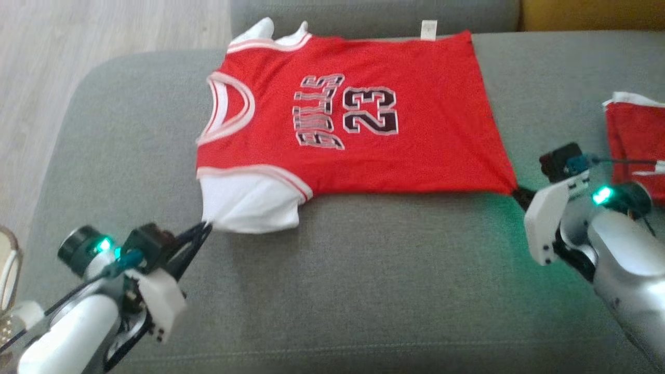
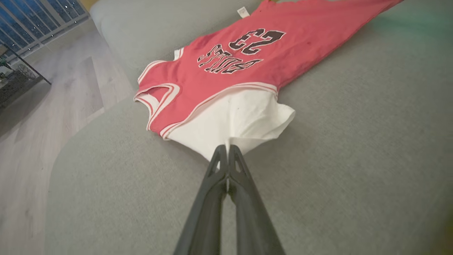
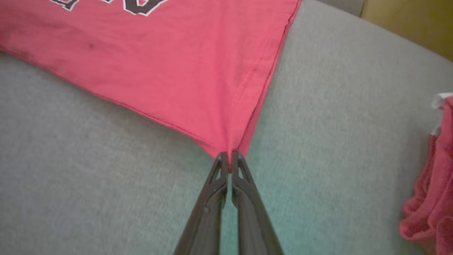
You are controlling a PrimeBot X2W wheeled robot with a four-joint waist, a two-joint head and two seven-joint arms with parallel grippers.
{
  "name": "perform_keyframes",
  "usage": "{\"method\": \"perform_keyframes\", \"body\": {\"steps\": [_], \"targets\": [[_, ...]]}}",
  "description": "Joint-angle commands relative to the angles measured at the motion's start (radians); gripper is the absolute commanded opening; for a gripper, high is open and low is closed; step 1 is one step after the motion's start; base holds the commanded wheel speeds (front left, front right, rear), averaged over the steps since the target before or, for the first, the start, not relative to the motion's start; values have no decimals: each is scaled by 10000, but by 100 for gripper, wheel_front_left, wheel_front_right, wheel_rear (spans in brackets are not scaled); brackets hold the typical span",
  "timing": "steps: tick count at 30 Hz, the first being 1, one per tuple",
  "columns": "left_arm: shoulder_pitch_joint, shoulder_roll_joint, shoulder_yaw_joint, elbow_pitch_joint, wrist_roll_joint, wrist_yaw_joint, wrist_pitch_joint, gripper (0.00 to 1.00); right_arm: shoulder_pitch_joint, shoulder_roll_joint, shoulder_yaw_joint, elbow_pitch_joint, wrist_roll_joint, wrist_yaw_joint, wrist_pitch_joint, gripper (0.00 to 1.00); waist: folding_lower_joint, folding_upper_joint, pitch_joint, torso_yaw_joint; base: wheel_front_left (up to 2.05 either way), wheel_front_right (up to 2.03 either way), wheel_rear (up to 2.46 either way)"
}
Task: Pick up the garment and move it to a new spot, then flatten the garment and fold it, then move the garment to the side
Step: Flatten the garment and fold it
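Grey sofa cushion [image 1: 363,291] beside a wooden floor [image 1: 78,31], carrying the red jersey [image 1: 426,150] spread flat, number 23 upward. A second red cloth [image 1: 636,140] lies bunched at the right edge, apart from it. Left gripper [image 1: 205,228] reaches in low, jaws closed on the white sleeve [image 1: 249,202] tip. Right gripper [image 1: 517,193], also low, has its jaws pinching the near hem corner, which is drawn to a point.

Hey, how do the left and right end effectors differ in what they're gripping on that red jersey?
The left end effector pinches the white sleeve of the jersey; the right end effector pinches its red hem corner. The left one is at the collar end, the right one at the bottom end. Both are shut on cloth, low over the grey sofa.
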Motion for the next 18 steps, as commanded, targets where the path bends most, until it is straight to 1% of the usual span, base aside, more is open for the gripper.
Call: {"method": "perform_keyframes", "body": {"steps": [1,6,9,18], "targets": [[-339,607,414,-355,-132,14,62,0,37,-298,187,-351,207,-6,124,0,1,0,-119,-78,0,0,0],[262,1079,139,-1059,-785,14,639,0,643,-954,999,-1411,1315,-6,1123,0,1,0,-315,-164,0,0,0],[593,1315,-100,-1504,-1271,14,1050,0,901,-1411,1298,-2076,1948,-6,1390,0,1,0,-423,-182,0,0,0],[1178,2136,-664,-2701,-2520,14,1841,0,1332,-2658,2296,-3467,2968,-6,2416,0,1,0,-826,-232,0,0,0]]}}
